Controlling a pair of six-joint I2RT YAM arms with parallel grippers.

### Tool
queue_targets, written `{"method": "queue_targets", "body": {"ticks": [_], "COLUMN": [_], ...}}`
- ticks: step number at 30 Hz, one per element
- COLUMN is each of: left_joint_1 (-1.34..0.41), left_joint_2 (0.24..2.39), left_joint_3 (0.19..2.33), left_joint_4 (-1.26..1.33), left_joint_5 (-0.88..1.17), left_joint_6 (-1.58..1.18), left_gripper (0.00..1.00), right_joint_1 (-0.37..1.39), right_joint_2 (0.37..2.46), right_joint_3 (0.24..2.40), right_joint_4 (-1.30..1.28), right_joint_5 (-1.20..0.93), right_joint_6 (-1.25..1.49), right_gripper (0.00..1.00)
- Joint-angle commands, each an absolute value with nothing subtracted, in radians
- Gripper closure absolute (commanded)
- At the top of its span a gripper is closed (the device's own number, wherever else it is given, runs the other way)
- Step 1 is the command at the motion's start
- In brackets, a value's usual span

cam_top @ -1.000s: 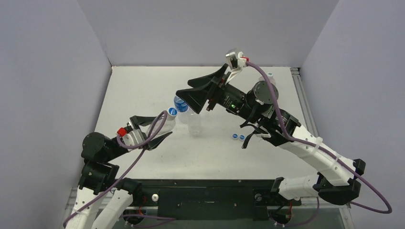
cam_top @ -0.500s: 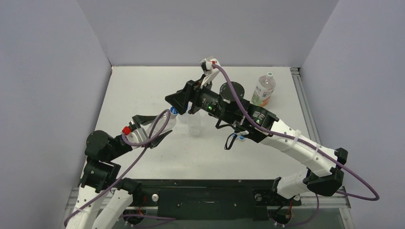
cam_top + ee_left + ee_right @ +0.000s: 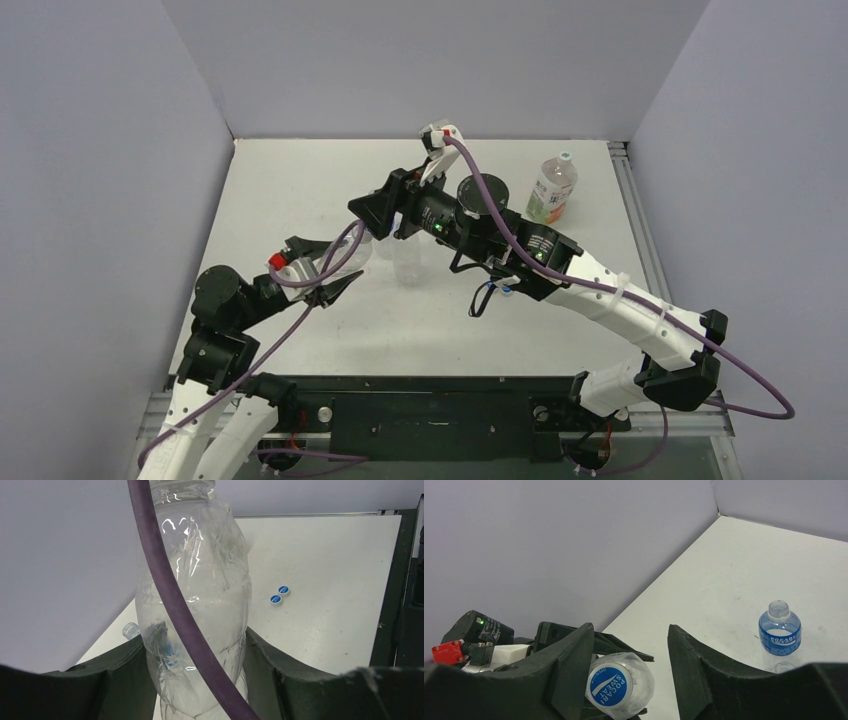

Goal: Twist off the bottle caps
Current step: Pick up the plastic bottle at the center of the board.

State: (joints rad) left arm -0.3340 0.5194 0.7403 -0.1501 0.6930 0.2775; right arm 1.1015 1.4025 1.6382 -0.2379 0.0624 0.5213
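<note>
1. White table (image 3: 290, 180), grey walls.
2. Left gripper (image 3: 195, 655) clamps a clear bottle (image 3: 215, 580), tilted, neck pointing away.
3. Blue cap (image 3: 609, 685) tops the bottle.
4. Right gripper (image 3: 629, 630), beyond the bottle, faces it end-on, jaws open astride the cap, empty.

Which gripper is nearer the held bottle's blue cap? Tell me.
Right. The right gripper straddles the blue cap, one finger each side; the left gripper clamps the clear bottle lower down its body.
</note>
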Motion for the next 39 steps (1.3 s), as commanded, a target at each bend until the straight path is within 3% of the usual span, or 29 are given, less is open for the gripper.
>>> {"method": "queue_targets", "body": {"ticks": [1,7,15,21,22,24,25,27,29,34,39], "left_joint_1": [-0.336,-0.336,-0.336,-0.336,-0.336,-0.336,-0.336,-0.336,-0.336,-0.336,-0.336], "left_joint_2": [0.528,0.533,0.509,0.491,0.493,0.498,0.501,0.507,0.516,0.536,0.545], "left_joint_3": [0.754,0.772,0.755,0.738,0.738,0.741,0.743,0.745,0.744,0.74,0.745], "left_joint_4": [-0.139,-0.144,-0.142,-0.144,-0.146,-0.152,-0.156,-0.167,-0.174,-0.16,-0.143], "left_joint_5": [0.517,0.513,0.518,0.517,0.515,0.511,0.509,0.497,0.478,0.432,0.427], "left_joint_6": [0.288,0.271,0.264,0.276,0.276,0.275,0.275,0.272,0.266,0.24,0.228], "left_gripper": [0.82,0.82,0.82,0.82,0.82,0.82,0.82,0.82,0.82,0.82,0.82], "right_joint_1": [1.109,1.109,1.109,1.108,1.108,1.108,1.108,1.108,1.108,1.109,1.111], "right_joint_2": [1.409,1.448,1.452,1.422,1.419,1.416,1.413,1.402,1.387,1.367,1.386], "right_joint_3": [1.648,1.649,1.654,1.636,1.632,1.632,1.632,1.628,1.622,1.617,1.618], "right_joint_4": [-0.237,-0.228,-0.229,-0.218,-0.216,-0.217,-0.217,-0.215,-0.206,-0.208,-0.222], "right_joint_5": [0.078,0.068,0.111,0.133,0.132,0.129,0.129,0.134,0.139,0.131,0.126], "right_joint_6": [0.521,0.533,0.523,0.521,0.522,0.524,0.524,0.529,0.53,0.534,0.541], "right_gripper": [0.5,0.58,0.8,0.86,0.86,0.76,0.65,0.51,0.44,0.43,0.56]}}
